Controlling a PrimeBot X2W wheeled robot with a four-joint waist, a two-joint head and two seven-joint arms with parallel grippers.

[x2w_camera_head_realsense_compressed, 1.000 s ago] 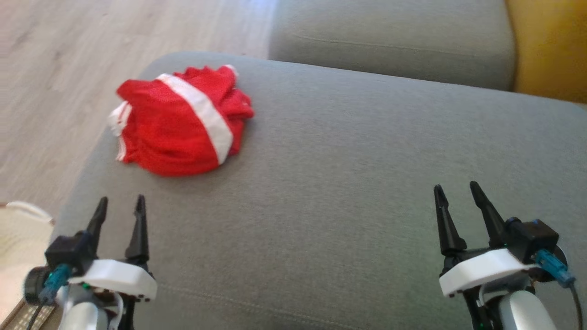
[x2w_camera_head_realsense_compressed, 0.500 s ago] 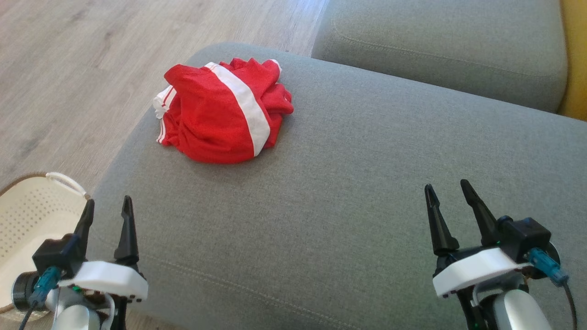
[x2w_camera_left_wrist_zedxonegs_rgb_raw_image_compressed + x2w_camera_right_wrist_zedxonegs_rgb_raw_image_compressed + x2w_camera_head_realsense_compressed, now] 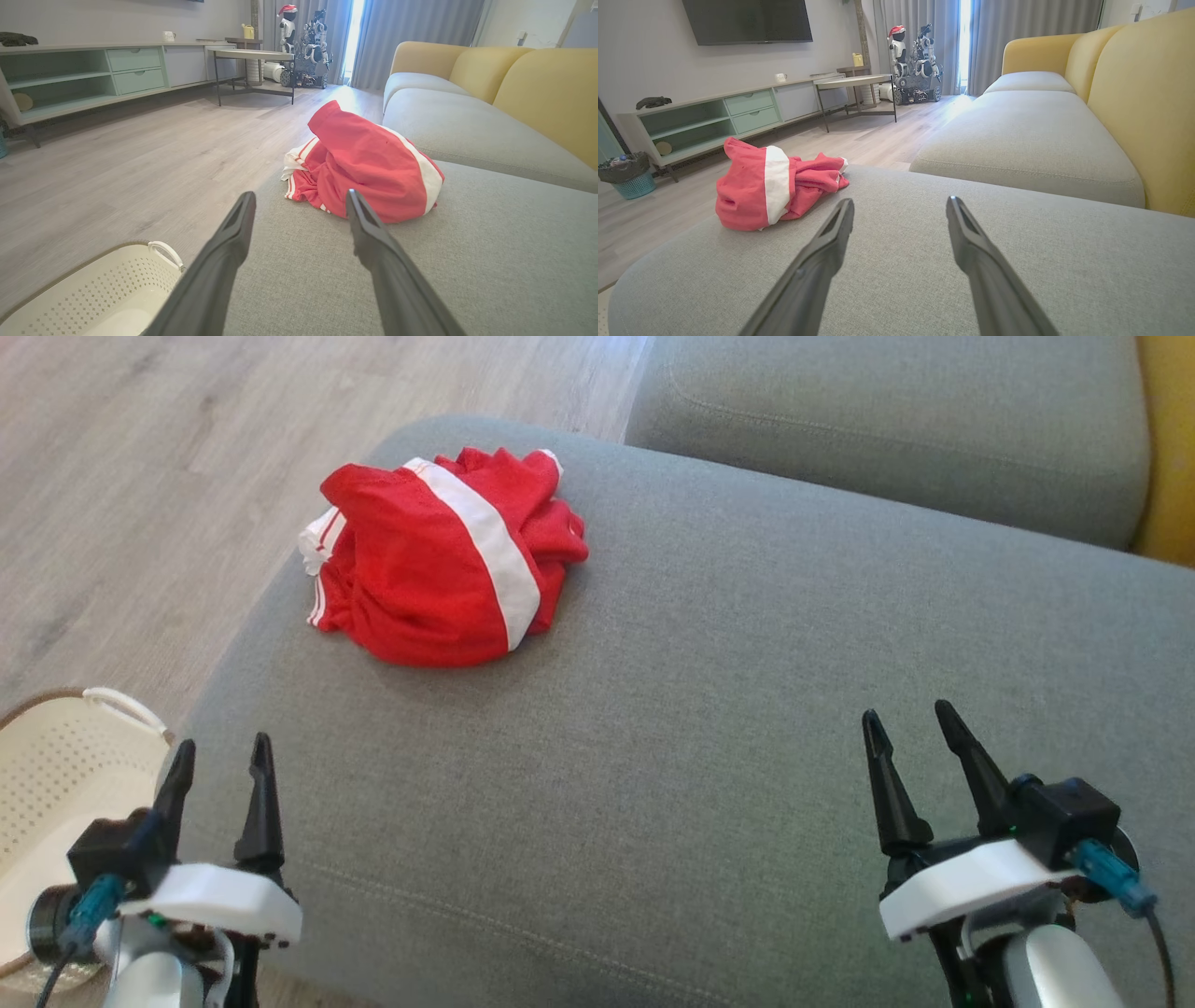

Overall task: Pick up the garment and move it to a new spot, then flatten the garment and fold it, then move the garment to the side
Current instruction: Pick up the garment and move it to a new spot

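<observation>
Fingers on left gripper [image 3: 224, 742] spread apart, empty, over near-left edge of grey sofa cushion [image 3: 700, 709]. Same for right gripper [image 3: 906, 709]: jaws apart, holding nothing, over cushion's near-right part. Red garment [image 3: 429, 569] with white stripe lies crumpled at cushion's far-left corner, well ahead of left gripper. White basket [image 3: 56, 775] on floor just left of left gripper.

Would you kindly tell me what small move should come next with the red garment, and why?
Probably reach the left gripper forward toward the red garment, which lies crumpled near the sofa cushion's left edge, on that arm's side; the right gripper is farther off. Both are open and empty.
</observation>
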